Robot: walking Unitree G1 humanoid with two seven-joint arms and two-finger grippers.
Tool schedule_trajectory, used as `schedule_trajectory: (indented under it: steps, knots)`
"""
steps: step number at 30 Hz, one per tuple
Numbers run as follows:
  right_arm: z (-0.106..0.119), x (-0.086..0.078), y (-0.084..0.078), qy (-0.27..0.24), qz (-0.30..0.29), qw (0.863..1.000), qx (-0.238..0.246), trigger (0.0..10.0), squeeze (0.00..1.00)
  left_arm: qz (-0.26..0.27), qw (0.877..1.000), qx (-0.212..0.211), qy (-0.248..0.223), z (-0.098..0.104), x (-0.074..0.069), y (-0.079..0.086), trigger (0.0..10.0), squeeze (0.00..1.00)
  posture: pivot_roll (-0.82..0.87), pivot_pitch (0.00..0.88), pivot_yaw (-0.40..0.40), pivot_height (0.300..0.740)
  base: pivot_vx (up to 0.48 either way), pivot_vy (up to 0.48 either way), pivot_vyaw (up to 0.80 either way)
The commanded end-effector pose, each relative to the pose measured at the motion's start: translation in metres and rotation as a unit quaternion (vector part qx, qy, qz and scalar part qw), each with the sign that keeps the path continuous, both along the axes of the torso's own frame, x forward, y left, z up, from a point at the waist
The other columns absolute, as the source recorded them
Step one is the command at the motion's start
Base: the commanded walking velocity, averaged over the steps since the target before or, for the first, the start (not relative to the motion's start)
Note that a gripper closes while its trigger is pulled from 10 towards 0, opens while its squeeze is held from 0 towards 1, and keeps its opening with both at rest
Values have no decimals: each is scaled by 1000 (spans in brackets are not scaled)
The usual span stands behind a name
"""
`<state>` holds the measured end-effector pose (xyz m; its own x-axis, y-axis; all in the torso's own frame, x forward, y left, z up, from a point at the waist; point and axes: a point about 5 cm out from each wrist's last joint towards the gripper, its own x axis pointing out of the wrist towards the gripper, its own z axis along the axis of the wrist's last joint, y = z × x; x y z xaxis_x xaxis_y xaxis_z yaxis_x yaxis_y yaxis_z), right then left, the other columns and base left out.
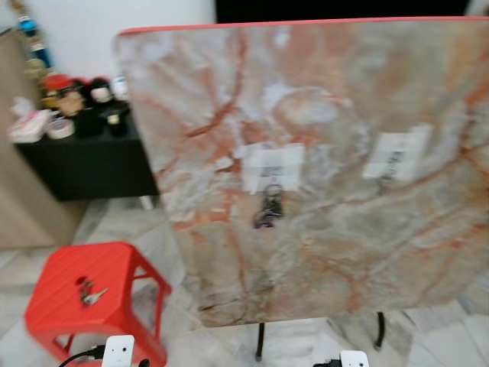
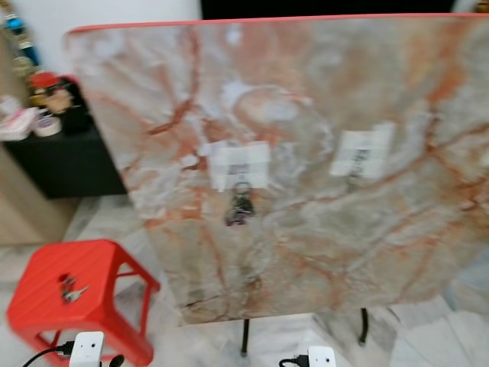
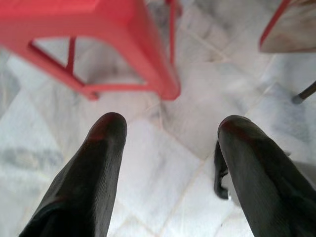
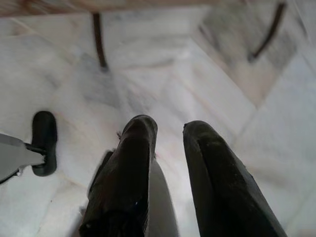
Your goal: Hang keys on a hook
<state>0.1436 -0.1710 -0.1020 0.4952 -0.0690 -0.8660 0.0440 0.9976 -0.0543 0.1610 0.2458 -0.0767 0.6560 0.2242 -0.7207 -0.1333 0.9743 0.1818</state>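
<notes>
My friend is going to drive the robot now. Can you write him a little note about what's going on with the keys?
Left pincer: open, holding nothing, low over the pale marble floor beside the red plastic stool.
Right pincer: fingers a little apart, holding nothing, also pointing at the floor.
Things: one dark bunch of keys already hangs on the left taped hook of the upright marble-patterned board. A second small bunch of keys lies on top of the stool. The right white taped hook looks free, though the picture is blurred.
Done: first bunch hung.
Left: pick up the stool keys, probably hang them on the right hook.
</notes>
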Motion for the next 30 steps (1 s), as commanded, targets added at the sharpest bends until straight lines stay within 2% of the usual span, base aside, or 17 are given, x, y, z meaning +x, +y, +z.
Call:
schedule_trajectory:
  steps: [1,11,20,28,30]
  knots:
    - [0,0,-2,-1,1,1000,-1,10000,0,-6,1000,2,14,-3,-4,-1,10000,0,7,0,0,740,0,0,800]
    - [3,8,-5,-9,7,1000,-8,10000,0,-4,1000,-5,8,-2,3,-7,10000,0,16,0,-15,740,0,0,800]
    - [3,7,-5,-7,-5,1000,-4,10000,0,-1,1000,-11,8,-2,5,-9,10000,0,8,0,-28,740,0,0,761]
    - [4,8,-8,-15,-35,999,6,10000,0,3,1000,-17,15,-3,4,-12,10000,0,9,0,-36,740,0,0,0]
    - [4,10,-9,-20,-41,999,8,10000,0,7,1000,-19,18,-3,3,-10,10000,0,6,0,-35,740,0,384,0]
